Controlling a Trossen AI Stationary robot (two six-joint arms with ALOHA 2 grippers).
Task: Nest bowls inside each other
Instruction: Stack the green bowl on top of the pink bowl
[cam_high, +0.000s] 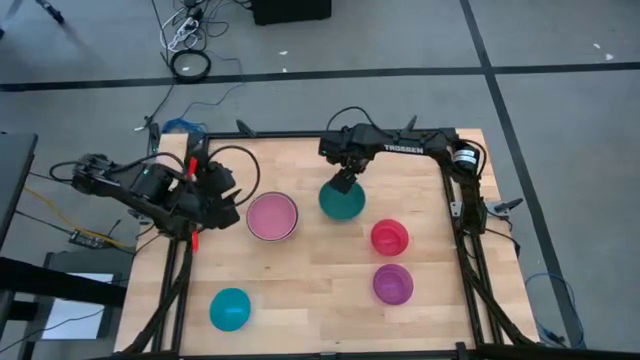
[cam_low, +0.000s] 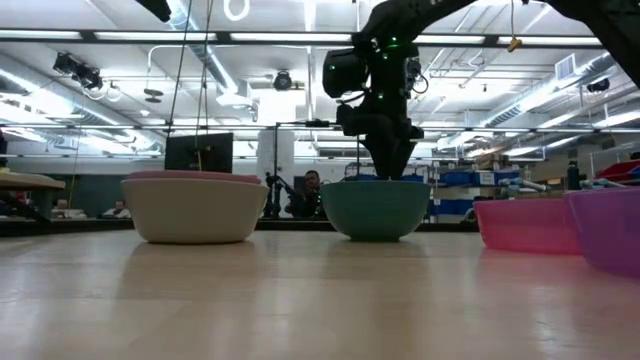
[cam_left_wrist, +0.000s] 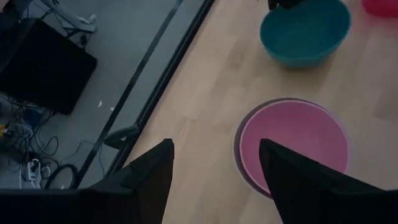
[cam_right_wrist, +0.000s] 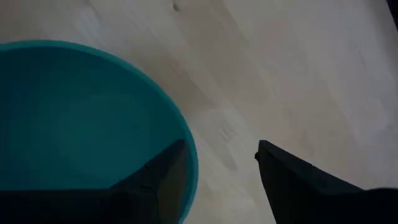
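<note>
Table (cam_high: 300, 300): pale wood top carrying every bowl; both arms reach in from its left and right sides.
White bowl with pink bowl (cam_high: 272, 216): the largest pair, left of centre; the pink one already sits inside the white-grey one, rims nearly level in the low view.
Teal bowl (cam_high: 342, 201): just right of that pair, upright, apart from it. Judged thin, light, stiff plastic with a smooth wall, so it should slip easily; the rim is the place to pinch.
Right gripper (cam_right_wrist: 221, 158): at the teal bowl's rim, one finger inside the wall and one outside, jaws spread with a clear gap, not squeezing.
Left gripper (cam_left_wrist: 214, 168): near the table's left edge, beside the pink bowl, jaws wide and empty.
Red bowl (cam_high: 389, 237): right of centre, standing alone.
Purple bowl (cam_high: 392, 284): just in front of the red one, not touching.
Blue bowl (cam_high: 230, 309): front left, well apart from the rest.
</note>
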